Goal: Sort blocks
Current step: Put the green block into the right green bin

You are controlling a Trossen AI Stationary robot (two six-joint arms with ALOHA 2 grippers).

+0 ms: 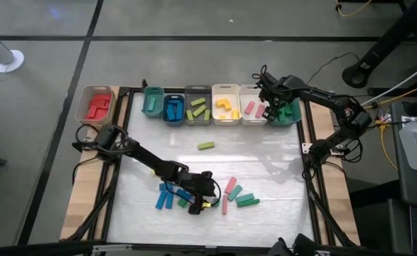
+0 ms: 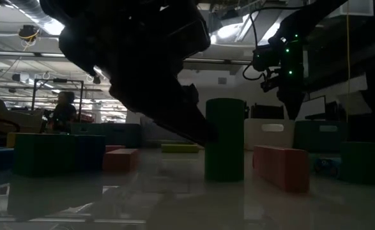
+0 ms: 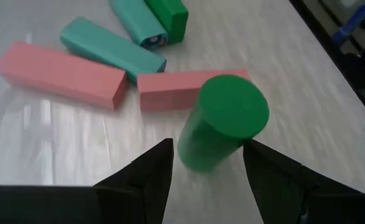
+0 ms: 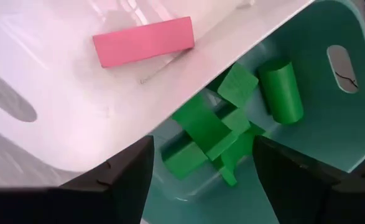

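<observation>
A dark green cylinder (image 3: 222,124) stands upright on its end on the table, near the front middle; the low view shows the cylinder (image 2: 225,139) too. My left gripper (image 3: 207,162) is open, one finger on each side of the cylinder's lower part, and I cannot tell whether they touch it. Just beyond lie two pink bars (image 3: 61,73), two teal bars (image 3: 110,48) and a green block (image 3: 170,15). My right gripper (image 4: 201,168) hangs open with nothing in it over the far-right teal bin (image 4: 331,124), which holds several green blocks (image 4: 232,124).
A row of bins lines the far edge: tan with red blocks (image 1: 98,105), teal (image 1: 153,101), blue (image 1: 173,108), grey with lime (image 1: 197,107), white with yellow (image 1: 226,107), white with pink (image 1: 253,108). Blue bars (image 1: 164,198) lie by the left arm, and a lime bar (image 1: 206,146) at mid-table.
</observation>
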